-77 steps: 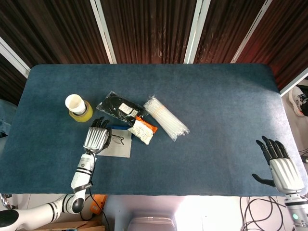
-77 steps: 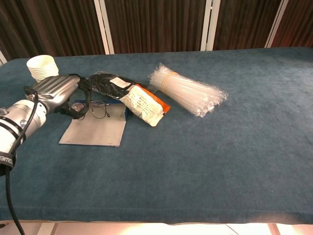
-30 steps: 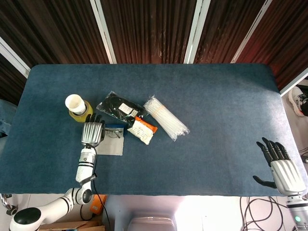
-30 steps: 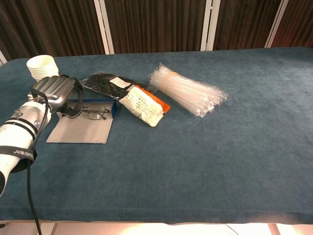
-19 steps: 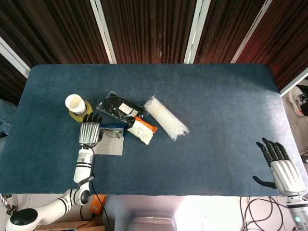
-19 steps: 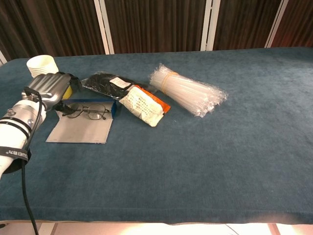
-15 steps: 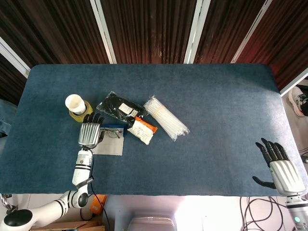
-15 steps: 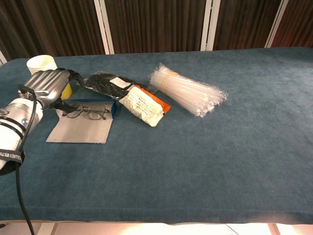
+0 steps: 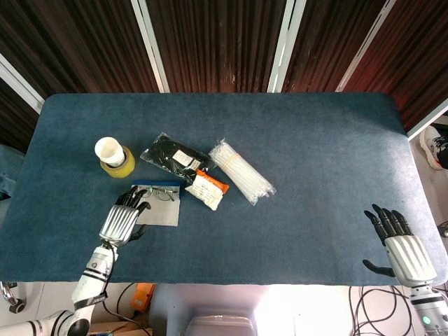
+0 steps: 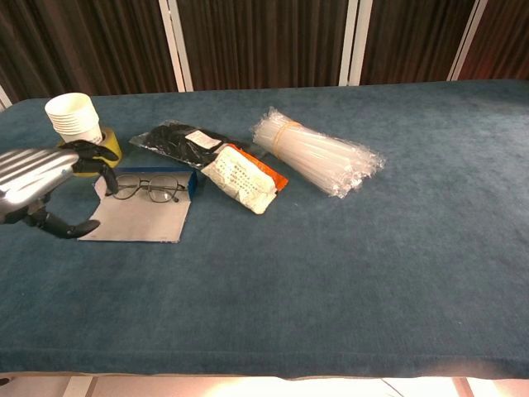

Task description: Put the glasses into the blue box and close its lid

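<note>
The glasses (image 10: 151, 188) lie in the open blue box (image 10: 157, 186), its grey lid (image 10: 136, 220) flat on the blue table (image 9: 315, 161) before dark slatted walls. The left hand (image 10: 37, 186) hovers just beside them, fingers spread, empty. The right hand (image 9: 400, 248), well apart, is also spread, holding nothing.

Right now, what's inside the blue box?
The glasses lie in the blue box, its grey lid flat open toward the camera. The left robot hand, empty, covers the box's left end, so anything there is unseen.
</note>
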